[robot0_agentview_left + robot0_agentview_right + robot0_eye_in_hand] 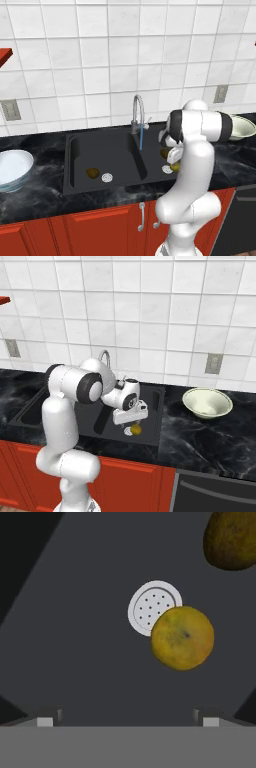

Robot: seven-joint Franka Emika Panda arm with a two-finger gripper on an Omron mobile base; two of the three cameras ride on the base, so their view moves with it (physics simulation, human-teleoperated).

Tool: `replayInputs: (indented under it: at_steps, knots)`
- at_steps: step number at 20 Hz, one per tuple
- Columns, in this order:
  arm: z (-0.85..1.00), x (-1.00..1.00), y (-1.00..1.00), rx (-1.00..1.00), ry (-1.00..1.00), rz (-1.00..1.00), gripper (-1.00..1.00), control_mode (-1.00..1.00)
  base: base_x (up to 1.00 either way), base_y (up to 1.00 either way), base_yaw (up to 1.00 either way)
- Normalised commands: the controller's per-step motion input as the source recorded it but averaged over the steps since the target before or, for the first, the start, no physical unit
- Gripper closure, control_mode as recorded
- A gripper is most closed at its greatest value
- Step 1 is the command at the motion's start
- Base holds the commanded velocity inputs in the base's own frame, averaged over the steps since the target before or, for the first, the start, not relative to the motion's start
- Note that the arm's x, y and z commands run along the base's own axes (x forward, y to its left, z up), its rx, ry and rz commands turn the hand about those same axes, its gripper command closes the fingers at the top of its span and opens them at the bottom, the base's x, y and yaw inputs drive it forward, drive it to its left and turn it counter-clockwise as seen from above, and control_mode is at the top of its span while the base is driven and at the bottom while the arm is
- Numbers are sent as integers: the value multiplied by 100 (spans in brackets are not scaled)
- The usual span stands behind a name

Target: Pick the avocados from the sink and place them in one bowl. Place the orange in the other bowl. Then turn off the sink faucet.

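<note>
The gripper (127, 722) hangs spread and empty over the right basin of the sink (80, 160). The orange (182, 638) lies on the basin floor, overlapping the drain (150, 606), ahead and off toward the right-hand fingertip, so I judge the hand must shift that way. One avocado (232, 539) lies farther off on the same side.

The black double sink (80, 150) holds one dark avocado (92, 173) in its left basin by the drain; the other avocado (231, 539) and the round yellow orange (182, 638) lie in the right basin. The faucet (137, 112) runs. A pale blue bowl (14, 169) sits far left, a cream bowl (207, 402) right.

text: none legible | labels: none | brands: none | numbers: none | signs: none
</note>
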Motion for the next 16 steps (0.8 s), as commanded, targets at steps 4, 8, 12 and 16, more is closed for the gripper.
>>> replayInputs:
  at_steps: [4,8,12,16]
  knots:
    - [-20,29,-11,3,0,4,-100,-100,0,0,0]
    - [-23,30,-8,3,0,3,-100,-100,0,0,0]
    - [-23,26,-3,3,-1,4,-100,-100,0,0,0]
    - [-25,14,-3,2,-1,5,-100,-100,0,0,0]
